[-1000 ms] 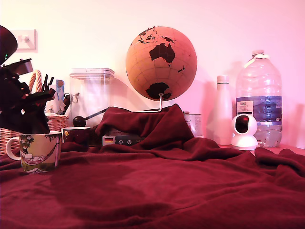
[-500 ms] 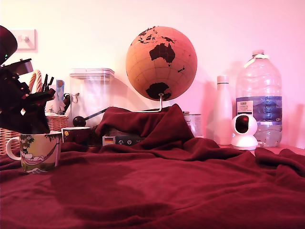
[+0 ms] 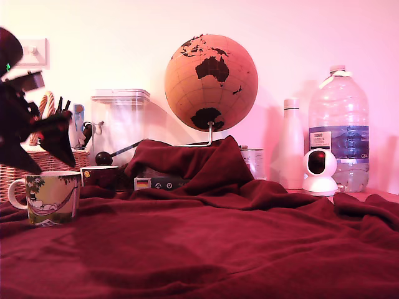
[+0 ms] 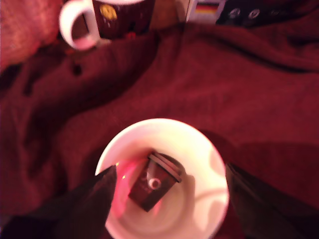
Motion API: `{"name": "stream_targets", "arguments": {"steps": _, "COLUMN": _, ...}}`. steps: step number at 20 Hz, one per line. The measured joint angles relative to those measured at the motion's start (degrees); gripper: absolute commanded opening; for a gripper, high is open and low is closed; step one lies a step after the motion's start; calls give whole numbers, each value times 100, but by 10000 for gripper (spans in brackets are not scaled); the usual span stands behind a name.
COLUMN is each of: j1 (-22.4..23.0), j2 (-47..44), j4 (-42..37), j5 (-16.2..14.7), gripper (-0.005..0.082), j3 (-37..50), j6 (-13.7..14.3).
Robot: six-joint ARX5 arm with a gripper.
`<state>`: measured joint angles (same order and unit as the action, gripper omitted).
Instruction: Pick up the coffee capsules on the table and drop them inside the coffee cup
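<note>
Now capsule (image 4: pixel 154 181) inside cup (image 4: pixel 209 164), parted claw (image 4: pixel 167 199) above.

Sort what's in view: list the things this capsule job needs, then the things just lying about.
Job:
- small dark grey-brown capsule, lying inside the mug
- cream ceramic mug with tree print
- open tool above it
- dark red fleece cloth

Lying about:
- dark red mug
- cork globe
- clear water bottle
- wicker basket

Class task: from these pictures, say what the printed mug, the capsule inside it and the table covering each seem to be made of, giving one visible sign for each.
Printed mug: probably glazed ceramic, with a smooth glossy cream inside. Capsule: dark and rigid with a crisp rim, plastic or metal, cannot tell which. Table covering: soft matte fleece-like cloth lying in folds.
</note>
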<state>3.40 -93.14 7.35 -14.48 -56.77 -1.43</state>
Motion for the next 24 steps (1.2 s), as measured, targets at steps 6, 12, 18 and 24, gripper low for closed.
{"name": "stream_targets", "arguments": {"steps": 6, "j1": 0, "j2": 485, "j4": 450, "j5": 0, "gripper": 582, "j3": -2, "j6": 15}}
{"name": "stream_targets", "arguments": {"steps": 12, "j1": 0, "j2": 1099, "j4": 955, "j5": 0, "gripper": 565, "j3": -2, "j6": 17}}
{"name": "stream_targets", "arguments": {"steps": 18, "j1": 0, "j2": 1611, "j4": 1526, "j5": 0, "gripper": 113, "j3": -2, "j6": 79}}
{"name": "stream_targets", "arguments": {"steps": 24, "j1": 0, "j2": 1971, "j4": 1668, "j5": 0, "gripper": -20, "j3": -2, "j6": 181}}
